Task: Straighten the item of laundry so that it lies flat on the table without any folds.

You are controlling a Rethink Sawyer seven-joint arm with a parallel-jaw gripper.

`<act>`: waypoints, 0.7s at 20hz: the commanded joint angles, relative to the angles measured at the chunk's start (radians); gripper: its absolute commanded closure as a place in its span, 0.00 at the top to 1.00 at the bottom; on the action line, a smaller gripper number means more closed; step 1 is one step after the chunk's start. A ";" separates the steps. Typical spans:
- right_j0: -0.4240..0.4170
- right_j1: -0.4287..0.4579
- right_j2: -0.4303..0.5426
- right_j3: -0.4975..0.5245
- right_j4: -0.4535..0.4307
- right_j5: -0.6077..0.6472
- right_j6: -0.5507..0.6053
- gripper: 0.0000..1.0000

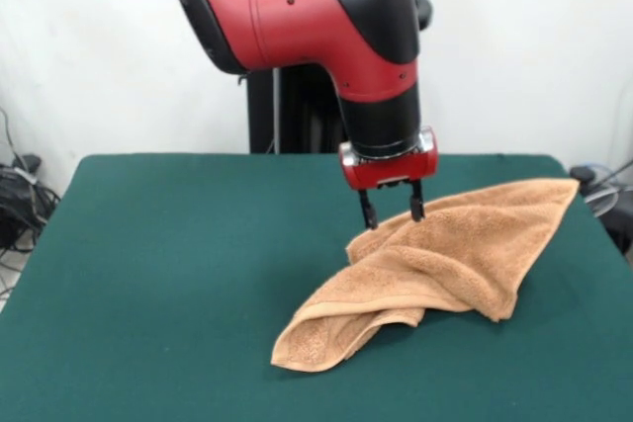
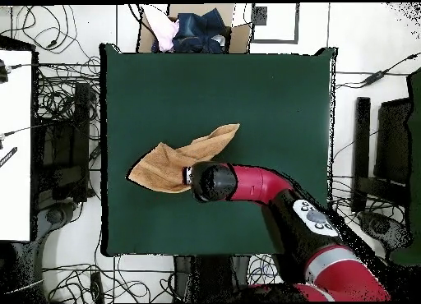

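Towel (image 1: 445, 259): tan terry cloth, looped nap, lying crumpled on the table's right half in the front view; not lying flat.
Towel shape: a long slanted band, running from a far corner near the table's right edge down to a rounded, rolled-under lobe nearer the camera.
Towel folds: one thick layer is doubling over another along the middle; a hemmed edge is curling around the near lobe, where a flatter woven band is showing.
Towel, overhead view (image 2: 168, 165): sitting left of the table's centre, a pointed corner reaching up and to the right, the wider bulk toward the left edge.
Table (image 1: 178, 264): dark green felt-like top, matte, rectangular, much wider than the cloth.
Gripper (image 1: 393, 211): two thin black fingers hanging from a red collar, spread apart, tips reaching down to the towel's upper fold; clamping nothing that I can see, and whether the tips are touching the cloth is hard to tell.
Arm (image 1: 326, 7): glossy red shell with black joint caps, coming down from above; in the overhead view its black wrist is covering part of the cloth.
Box (image 2: 193, 29): cardboard, beyond the table's top edge in the overhead view, holding dark and pale fabrics.
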 commanded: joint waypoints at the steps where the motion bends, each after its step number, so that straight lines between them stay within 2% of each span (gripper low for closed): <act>1: 0.028 0.035 0.023 0.007 -0.007 -0.039 0.106 1.00; 14: 0.039 0.084 -0.010 0.010 -0.045 -0.097 0.110 1.00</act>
